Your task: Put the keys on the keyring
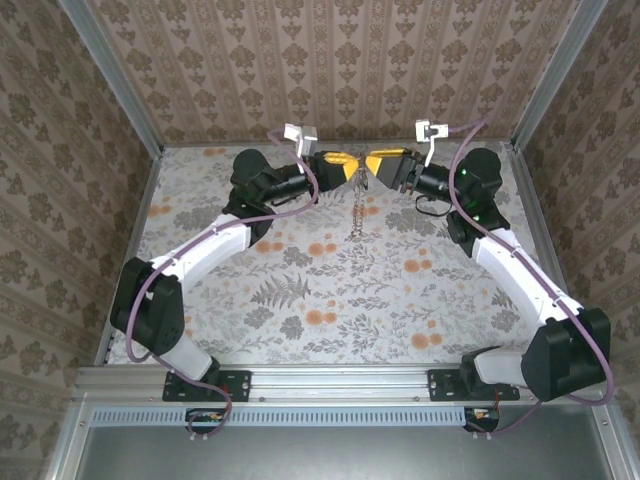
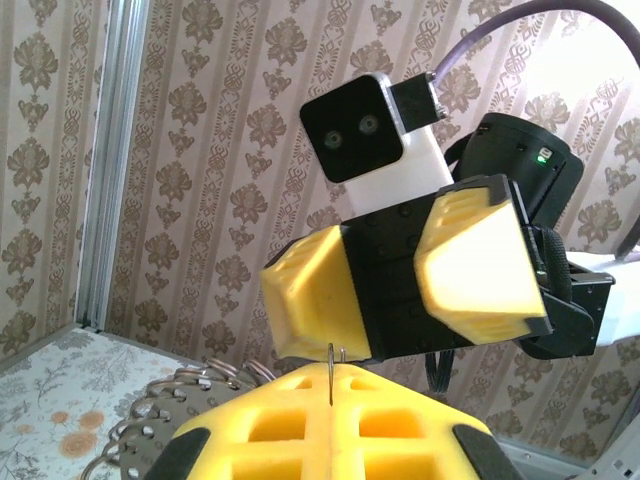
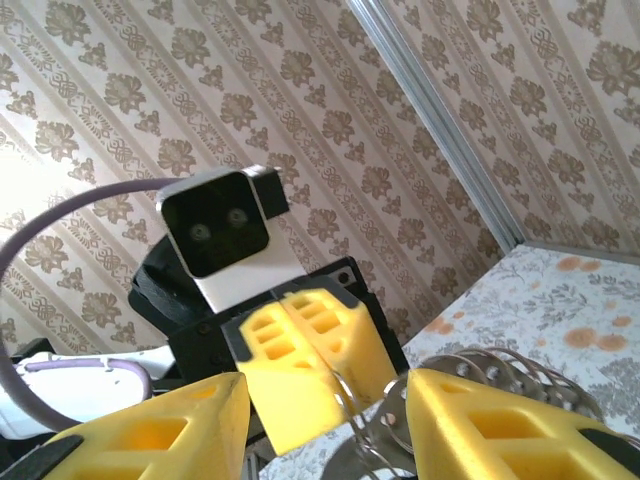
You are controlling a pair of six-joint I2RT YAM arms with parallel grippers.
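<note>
Left gripper (image 1: pixel 350 166) pinches the thin keyring (image 2: pixel 331 365) in mid-air; right gripper (image 1: pixel 377 165) faces it, fingers apart; a chain dangles beneath. Best approach: hold the ring steady and close gently on it.

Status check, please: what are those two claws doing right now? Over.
Left claw shut on thin wire ring. Right claw open, facing it. Chain dangles below both. Key too small to make out.

Left pincer (image 2: pixel 330 392) (fingers pressed together) nips a thin wire ring (image 2: pixel 331 358).
</note>
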